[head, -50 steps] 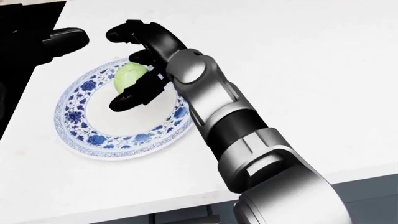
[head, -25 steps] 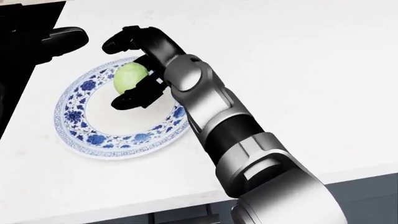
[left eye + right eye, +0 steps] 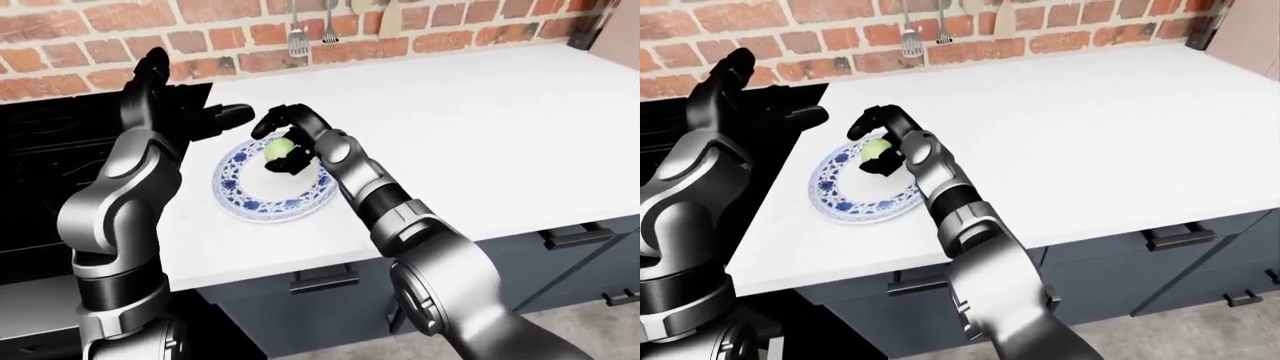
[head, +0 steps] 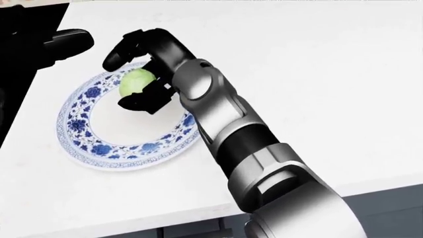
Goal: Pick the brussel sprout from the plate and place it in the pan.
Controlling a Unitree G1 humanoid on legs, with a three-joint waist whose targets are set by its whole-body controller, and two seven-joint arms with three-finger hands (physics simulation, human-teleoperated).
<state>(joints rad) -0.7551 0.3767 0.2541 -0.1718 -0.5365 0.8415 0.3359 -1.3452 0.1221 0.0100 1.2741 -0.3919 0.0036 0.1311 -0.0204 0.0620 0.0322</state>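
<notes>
A pale green brussel sprout (image 4: pixel 135 82) lies on the upper part of a blue-and-white patterned plate (image 4: pixel 79 134) near the left end of the white counter. My right hand (image 4: pixel 125 82) reaches over the plate and is still closing around the sprout. Its upper fingers (image 4: pixel 117 53) hook over the sprout's top and left, and the thumb presses in from below. The sprout still looks level with the plate. My left hand (image 3: pixel 185 101) hangs open above the black stove, left of the plate, holding nothing. No pan can be made out in the dark area at the left.
The black stove (image 3: pixel 40 150) borders the counter (image 4: pixel 317 74) on the left. A brick wall with hanging utensils (image 3: pixel 298 37) runs along the top of the eye views. Grey drawers with handles (image 3: pixel 575 236) sit below the counter's near edge.
My right hand's upper fingers have curled down toward the sprout and the thumb has drawn in beneath it. The sprout shifted slightly up and left on the plate. The left hand stayed put.
</notes>
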